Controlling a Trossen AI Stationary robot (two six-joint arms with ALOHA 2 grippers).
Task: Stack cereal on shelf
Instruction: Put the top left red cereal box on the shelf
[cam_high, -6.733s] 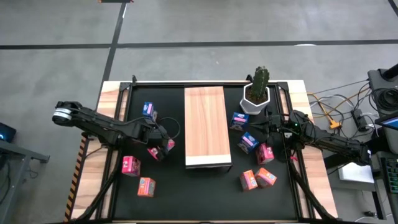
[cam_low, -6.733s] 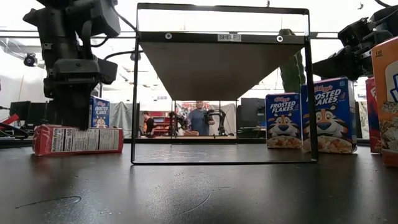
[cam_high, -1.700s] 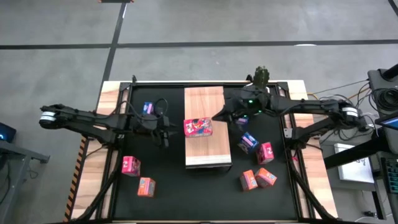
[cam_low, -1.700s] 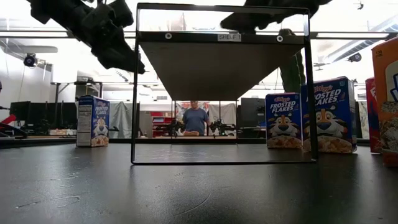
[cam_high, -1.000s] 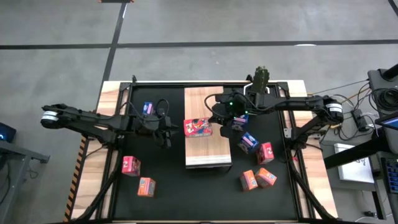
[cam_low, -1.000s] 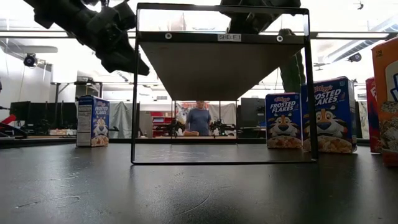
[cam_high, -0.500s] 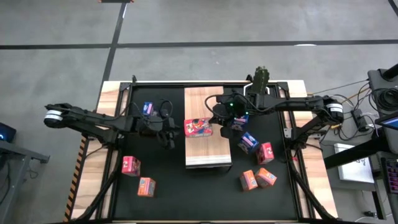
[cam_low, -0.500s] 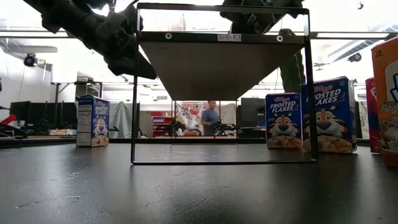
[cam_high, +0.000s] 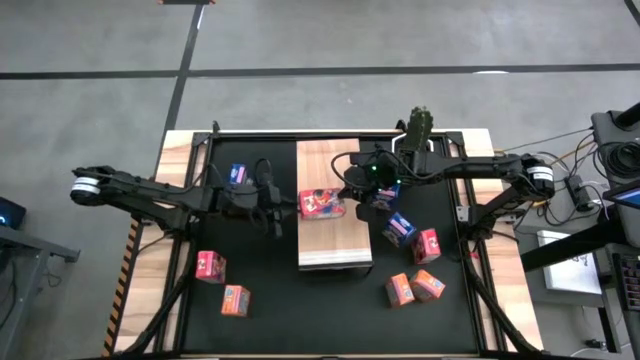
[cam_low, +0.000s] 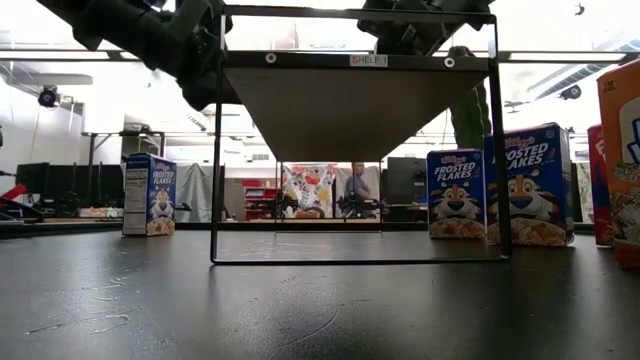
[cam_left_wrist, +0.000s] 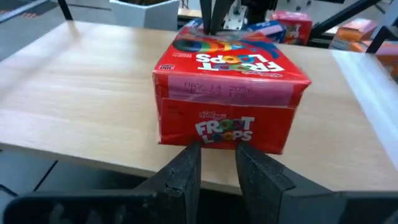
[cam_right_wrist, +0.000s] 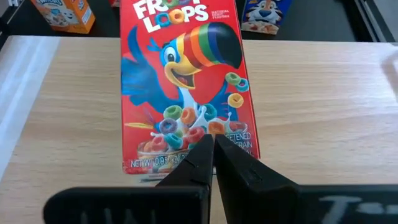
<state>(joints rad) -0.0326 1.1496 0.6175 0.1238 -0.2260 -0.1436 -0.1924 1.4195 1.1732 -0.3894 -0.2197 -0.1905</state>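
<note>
A red Froot Loops cereal box (cam_high: 322, 204) lies flat, front up, on the light wood shelf (cam_high: 330, 165). My left gripper (cam_left_wrist: 217, 152) stands level at the box's left end with a narrow gap between its fingers; in the high view it is at the shelf's left edge (cam_high: 283, 210). My right gripper (cam_right_wrist: 214, 146) is shut over the box's right end. Other cereal boxes stand on the black mat: a blue one (cam_high: 238, 176) at the left, a pink one (cam_high: 210, 266) and an orange one (cam_high: 235, 299) near left, several at the right (cam_high: 410, 260). My left gripper has its fingertips (cam_left_wrist: 189, 155) at the lower edge of the box's end face (cam_left_wrist: 227, 130), level, from the table's left; whether they touch it I cannot tell. My right gripper rests its shut fingers on the box's printed top face, near its right end (cam_right_wrist: 205, 127). They come slanting down from the table's right. The box lies flat on the shelf.
A cactus in a white pot (cam_high: 415, 140) stands behind the shelf's right side, close to my right arm. The shelf's black frame (cam_low: 215, 140) rises from the mat. People move in the room beyond the table (cam_low: 355, 190).
My left gripper has moved toward the table's right, up to the shelf's left edge and the box's end, and has tipped a little. My right gripper has kept still on the box.
</note>
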